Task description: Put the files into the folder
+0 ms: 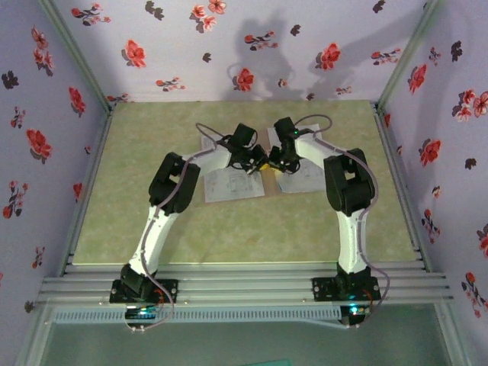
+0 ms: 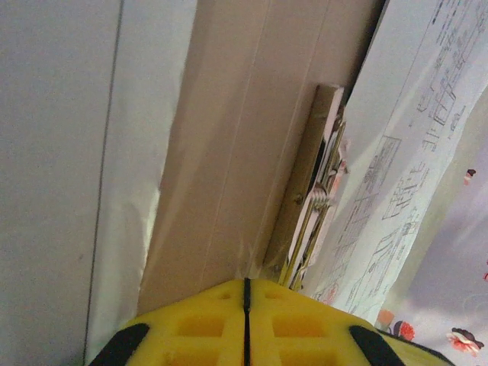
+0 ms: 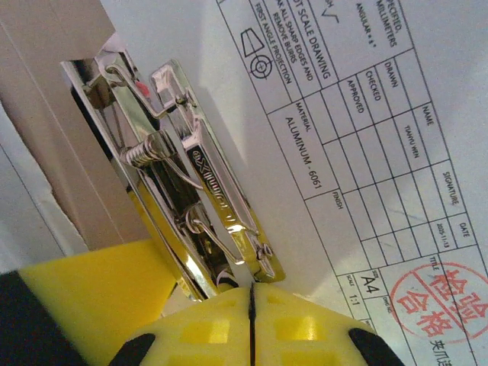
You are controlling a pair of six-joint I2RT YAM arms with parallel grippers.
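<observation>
At tabletop [image 1: 152,221] centre, top view: both arms reach inward and their wrists meet over the files.

Left side: one white printed sheet [image 1: 232,185] lies flat under the left arm, with fine dark drawings on it.

Left pincer [image 2: 245,293]: clenched. The yellow fingers are pressed face to face with only a dark seam between them. Cannot tell whether a thin edge is caught in that seam. The tips sit at the near edge of the folder [image 2: 244,152], a plain tan card surface running away from the wrist camera. A pale plain surface lies to the folder's left in that view; identity unclear.

Centre: a chrome lever clip [image 3: 191,206] is mounted on the folder, spring and lever visible. From the left wrist it is seen edge-on along the folder's right side. In the top view the folder lies between the two sheets, largely hidden by the wrists.

Right pincer [image 3: 251,297]: clenched, fingers together along a thin seam. The clip's lower end comes down to the tips; contact cannot be confirmed.

Right side: a title-block sheet [image 3: 366,152] lies just beside the clip, legible "ALUMINUM - 6061" and "A4". A red round stamp [image 3: 450,305] sits at its corner. In the top view a second sheet [image 1: 305,180] lies flat under the right arm.
</observation>
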